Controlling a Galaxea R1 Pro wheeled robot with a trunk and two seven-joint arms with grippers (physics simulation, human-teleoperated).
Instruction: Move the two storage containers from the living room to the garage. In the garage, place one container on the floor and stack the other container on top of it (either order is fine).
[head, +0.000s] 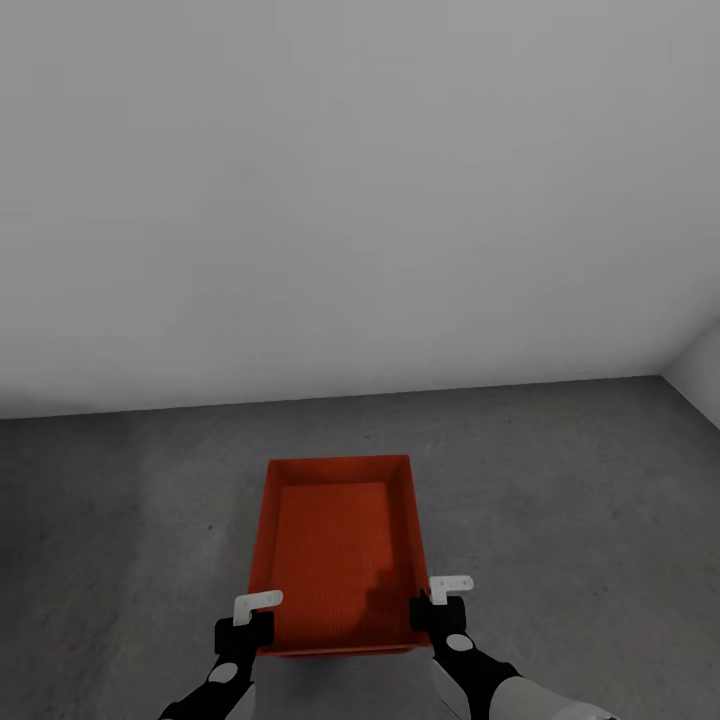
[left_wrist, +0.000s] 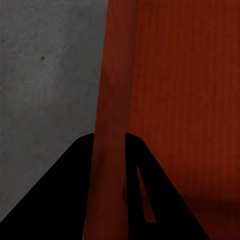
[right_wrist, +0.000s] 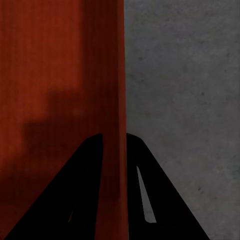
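One orange-red open-topped storage container (head: 340, 540) is in front of me over the dark grey floor (head: 560, 470) of the garage. My left gripper (head: 245, 625) is shut on its left wall near the near corner. My right gripper (head: 438, 605) is shut on its right wall. In the left wrist view the black fingers (left_wrist: 60, 195) straddle the container wall (left_wrist: 112, 90), and the gripper (left_wrist: 110, 136) clamps it. The right wrist view shows the same grip: the gripper (right_wrist: 114, 136) pinches the wall (right_wrist: 107, 75). I cannot tell whether the container rests on the floor or hangs just above it.
A plain pale grey wall (head: 360, 200) stands ahead, meeting the floor a little beyond the container. A second wall (head: 702, 370) forms a corner at the far right. Rough grey floor (left_wrist: 45, 75) lies open on both sides of the container (right_wrist: 185, 75).
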